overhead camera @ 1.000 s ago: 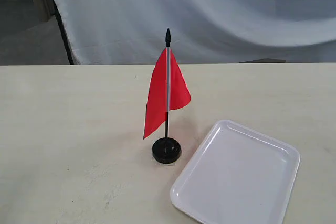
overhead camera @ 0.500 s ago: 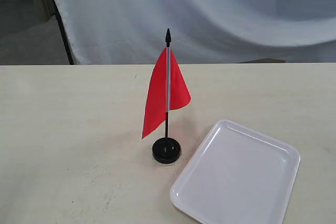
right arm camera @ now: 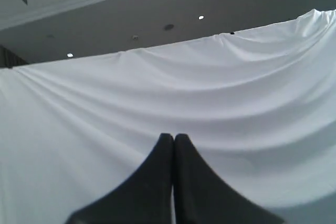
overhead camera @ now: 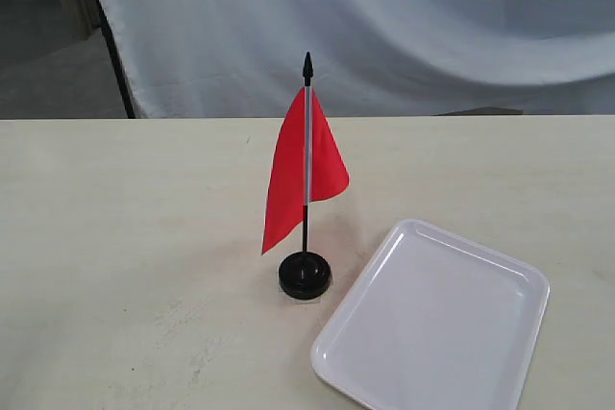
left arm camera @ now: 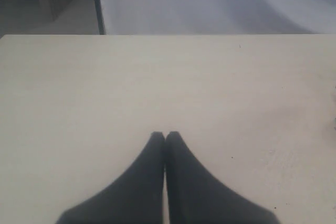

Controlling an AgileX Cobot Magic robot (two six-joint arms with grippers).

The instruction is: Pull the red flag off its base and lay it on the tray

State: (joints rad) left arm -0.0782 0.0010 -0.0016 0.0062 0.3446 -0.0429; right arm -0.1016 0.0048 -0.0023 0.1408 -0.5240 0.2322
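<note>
Pale tabletop [overhead camera: 115,237] in front of a white drape [overhead camera: 404,26], with the red flag [overhead camera: 300,175] standing on it and both grippers away from it.

From where I stood, the red flag was upright in the base [overhead camera: 305,276] near the middle of the table, its black tip at 12 o'clock and its cloth hanging toward 7 o'clock from the pole. The tray [overhead camera: 432,324] lay just beside the base at about 4 o'clock, a narrow strip of table showing between them. The left gripper [left arm camera: 165,136] hung over bare tabletop, its fingers pressed tip to tip around nothing. The right gripper [right arm camera: 174,137] faced the drape, its fingers likewise closed together and holding nothing.
</note>
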